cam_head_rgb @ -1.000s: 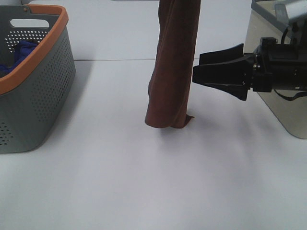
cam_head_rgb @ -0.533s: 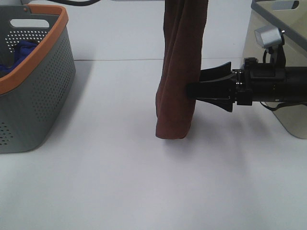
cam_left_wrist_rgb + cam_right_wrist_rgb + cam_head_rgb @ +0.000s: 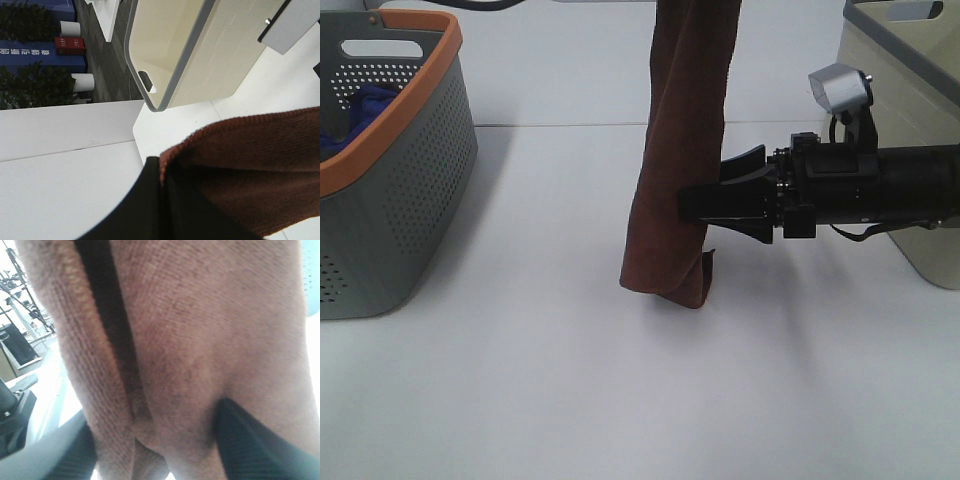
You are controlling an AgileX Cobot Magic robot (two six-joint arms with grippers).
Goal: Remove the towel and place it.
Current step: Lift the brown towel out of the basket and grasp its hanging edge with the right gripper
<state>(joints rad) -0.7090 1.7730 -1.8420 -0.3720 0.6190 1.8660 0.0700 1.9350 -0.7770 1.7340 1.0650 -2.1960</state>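
The dark reddish-brown towel [image 3: 680, 150] hangs straight down from above the exterior high view; its lower end [image 3: 665, 280] just meets the white table. In the left wrist view my left gripper [image 3: 162, 172] is shut on the towel's top edge [image 3: 250, 165]; this gripper is out of the exterior high view. My right gripper [image 3: 705, 198] reaches in from the right at the lower part of the towel. Its jaws are spread, with the towel's right edge between them. In the right wrist view the cloth [image 3: 190, 340] fills the gap between the two fingers [image 3: 250, 445].
A grey perforated basket with an orange rim [image 3: 390, 165] stands at the left, with a blue cloth [image 3: 365, 105] inside. A beige bin with a grey rim [image 3: 900, 110] stands at the right, behind my right arm. White table [image 3: 620, 400] extends in front.
My right gripper has moved left from beside the towel until its jaws straddle the towel's edge. The towel has swung a little and its lower end sits lower.
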